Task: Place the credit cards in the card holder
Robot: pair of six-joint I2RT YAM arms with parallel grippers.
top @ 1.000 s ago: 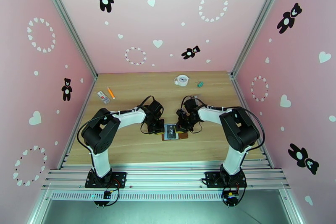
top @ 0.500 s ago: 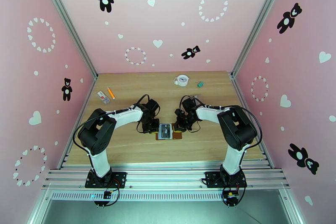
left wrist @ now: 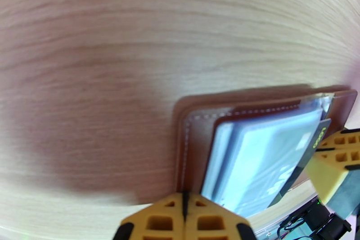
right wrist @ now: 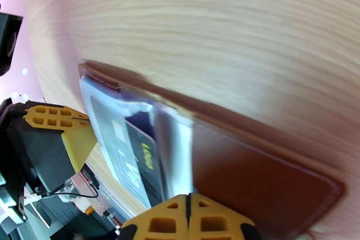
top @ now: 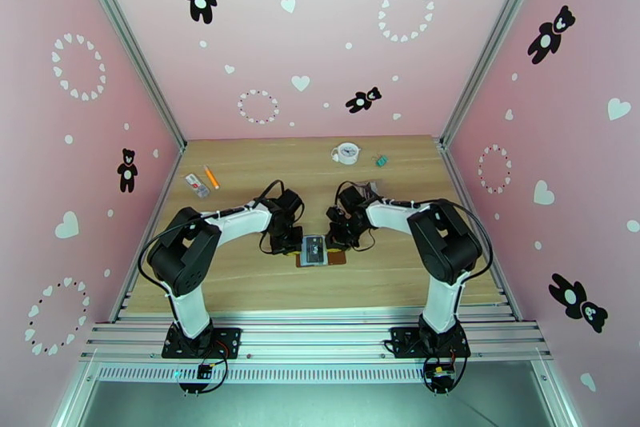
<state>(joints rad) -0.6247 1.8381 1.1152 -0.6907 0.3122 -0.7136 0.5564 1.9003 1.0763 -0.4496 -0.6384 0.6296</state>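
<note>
**Card holder** [top: 321, 253]: brown leather, lying open and flat near the middle of the table [top: 240, 285], between the two grippers. The clear inner sleeves face up.

**Credit cards** [left wrist: 265, 155]: pale grey-blue ones and a dark one with yellow print, stacked at the sleeves. Their edges are fanned, and I cannot tell whether they are tucked fully in.

**Left gripper** [left wrist: 184, 203]: fingers pressed together, pinching nothing. The tips sit at the holder's stitched left edge, probably to pin that flap down.

**Right gripper** [right wrist: 188, 211]: also closed tight and empty. Its tips are at the bare brown right flap, likely bracing it so the holder lies spread.

**Also on the table**: a white clock [top: 346, 153] and an orange pen [top: 211, 176] lie well apart and play no part.
</note>
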